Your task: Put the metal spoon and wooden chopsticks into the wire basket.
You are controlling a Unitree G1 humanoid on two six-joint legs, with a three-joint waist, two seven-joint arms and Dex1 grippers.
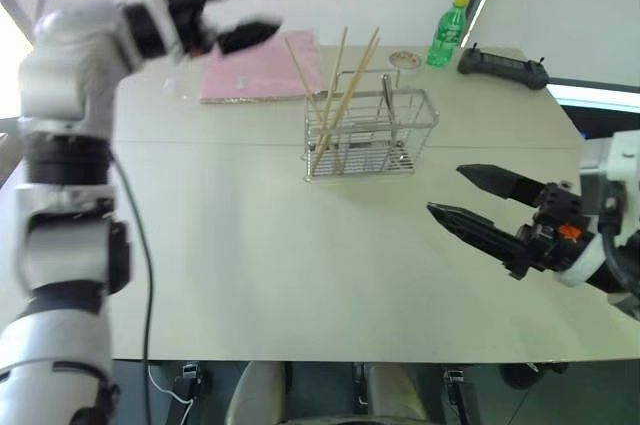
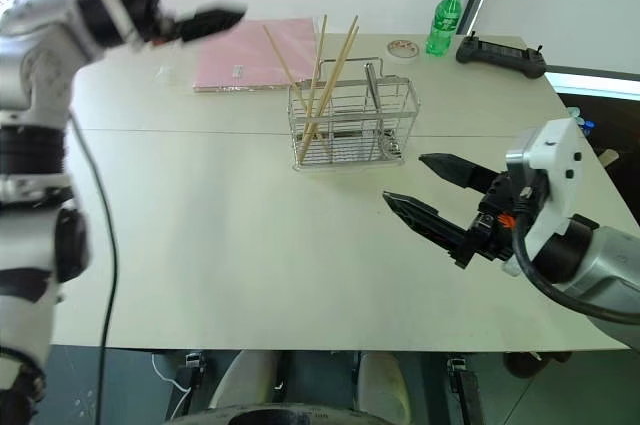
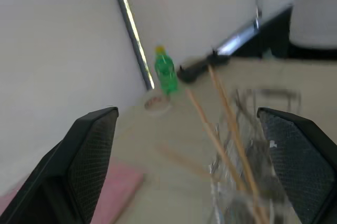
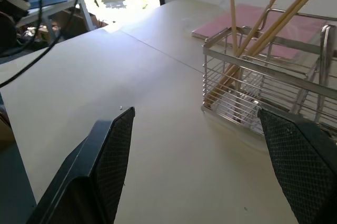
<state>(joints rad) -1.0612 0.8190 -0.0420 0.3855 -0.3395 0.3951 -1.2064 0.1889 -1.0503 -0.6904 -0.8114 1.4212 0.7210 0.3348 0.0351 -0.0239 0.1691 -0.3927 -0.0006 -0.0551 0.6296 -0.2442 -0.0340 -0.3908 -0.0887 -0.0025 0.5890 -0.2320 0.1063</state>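
The wire basket (image 1: 370,135) stands on the pale table, past its middle. Several wooden chopsticks (image 1: 338,90) stand in its left part, leaning, with their tops fanned out above the rim. A slim shiny handle, the metal spoon (image 1: 386,95), stands upright in its right part. My left gripper (image 1: 228,13) hangs open and empty, high above the table, to the left of the chopsticks' tops. My right gripper (image 1: 445,190) is open and empty too. It hovers low over the table, to the right of the basket and nearer the front, pointing toward the basket (image 4: 263,76).
A pink folder (image 1: 255,70) lies behind the basket to the left. At the far right of the table are a green bottle (image 1: 448,33), a small round lid (image 1: 405,60) and a black controller (image 1: 503,67). The table's front edge runs below my right gripper.
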